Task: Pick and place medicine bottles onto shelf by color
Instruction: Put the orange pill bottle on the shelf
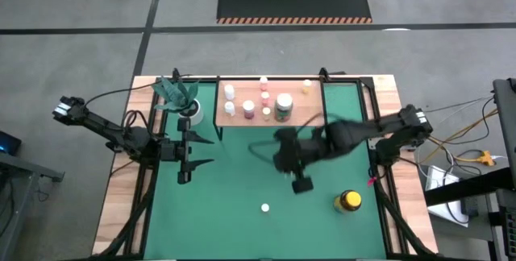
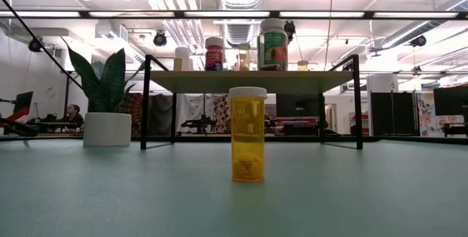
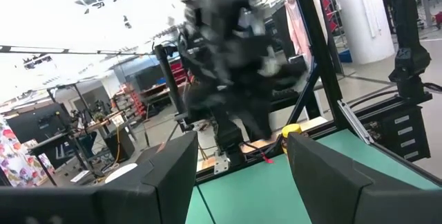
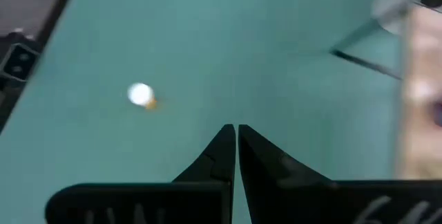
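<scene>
A small orange bottle (image 1: 264,208) with a white cap stands upright on its base on the green mat, near the table's front; the low view shows this bottle (image 2: 248,134) close up. A dark yellow-lidded jar (image 1: 348,201) stands to its right. Several bottles (image 1: 283,106) stand on the wooden shelf (image 1: 314,109) at the far side. My right gripper (image 1: 302,185) hangs blurred and shut above the mat, right of and beyond the orange bottle (image 4: 141,95), holding nothing. My left gripper (image 1: 211,151) waits open at the left, near the shelf's left end.
A white pot with a green plant (image 1: 182,98) stands at the far left beside the shelf. The shelf's black legs (image 2: 145,105) rise from the mat. Bare mat (image 1: 234,188) lies between the two grippers. The right arm (image 3: 235,58) shows blurred in the middle of the left wrist view.
</scene>
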`<state>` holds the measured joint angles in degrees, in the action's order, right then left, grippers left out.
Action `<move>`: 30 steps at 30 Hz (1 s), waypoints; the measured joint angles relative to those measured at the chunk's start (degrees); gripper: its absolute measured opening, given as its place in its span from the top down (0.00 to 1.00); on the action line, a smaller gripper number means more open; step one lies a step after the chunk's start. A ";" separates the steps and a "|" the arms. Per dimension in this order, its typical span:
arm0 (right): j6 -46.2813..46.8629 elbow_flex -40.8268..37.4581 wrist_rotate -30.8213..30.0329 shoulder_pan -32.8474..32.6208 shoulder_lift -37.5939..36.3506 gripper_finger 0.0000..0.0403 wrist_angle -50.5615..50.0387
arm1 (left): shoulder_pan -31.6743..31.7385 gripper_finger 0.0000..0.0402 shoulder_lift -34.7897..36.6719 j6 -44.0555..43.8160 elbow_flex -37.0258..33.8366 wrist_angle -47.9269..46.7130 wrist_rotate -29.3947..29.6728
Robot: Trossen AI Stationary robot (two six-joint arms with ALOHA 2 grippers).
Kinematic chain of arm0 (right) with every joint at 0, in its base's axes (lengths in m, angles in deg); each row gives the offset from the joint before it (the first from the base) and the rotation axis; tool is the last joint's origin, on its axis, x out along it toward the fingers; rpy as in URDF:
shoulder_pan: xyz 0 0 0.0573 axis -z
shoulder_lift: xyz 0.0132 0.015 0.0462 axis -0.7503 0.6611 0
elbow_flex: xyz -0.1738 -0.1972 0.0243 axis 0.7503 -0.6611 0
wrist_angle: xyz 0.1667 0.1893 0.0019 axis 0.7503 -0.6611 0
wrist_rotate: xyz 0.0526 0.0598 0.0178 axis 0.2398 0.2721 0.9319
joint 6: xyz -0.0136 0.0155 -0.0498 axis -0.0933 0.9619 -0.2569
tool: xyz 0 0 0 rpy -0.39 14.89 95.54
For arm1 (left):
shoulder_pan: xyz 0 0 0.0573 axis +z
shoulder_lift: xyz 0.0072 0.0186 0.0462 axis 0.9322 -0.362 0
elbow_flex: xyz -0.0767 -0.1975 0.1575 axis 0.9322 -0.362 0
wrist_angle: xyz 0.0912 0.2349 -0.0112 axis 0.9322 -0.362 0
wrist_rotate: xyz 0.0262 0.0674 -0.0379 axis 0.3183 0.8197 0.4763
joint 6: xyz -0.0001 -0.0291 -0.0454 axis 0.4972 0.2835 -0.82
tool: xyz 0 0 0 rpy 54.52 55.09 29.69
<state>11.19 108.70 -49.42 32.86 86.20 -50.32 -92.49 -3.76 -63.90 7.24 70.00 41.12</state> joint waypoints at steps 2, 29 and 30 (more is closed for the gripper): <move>-0.25 -4.92 -0.01 -2.43 -0.09 0.97 6.27 | -0.02 0.49 -0.01 -1.15 0.00 0.24 -0.02; 10.75 -26.20 2.02 -9.12 9.86 0.44 38.28 | -1.07 0.49 -21.34 -13.56 1.25 22.02 -6.46; 10.67 -26.18 2.58 -9.14 10.28 0.41 38.97 | -1.07 0.49 -21.16 -13.60 1.25 22.04 -6.45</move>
<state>21.86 82.52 -46.84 23.71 96.47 -11.35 -93.55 -24.92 -77.50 8.49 92.03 34.67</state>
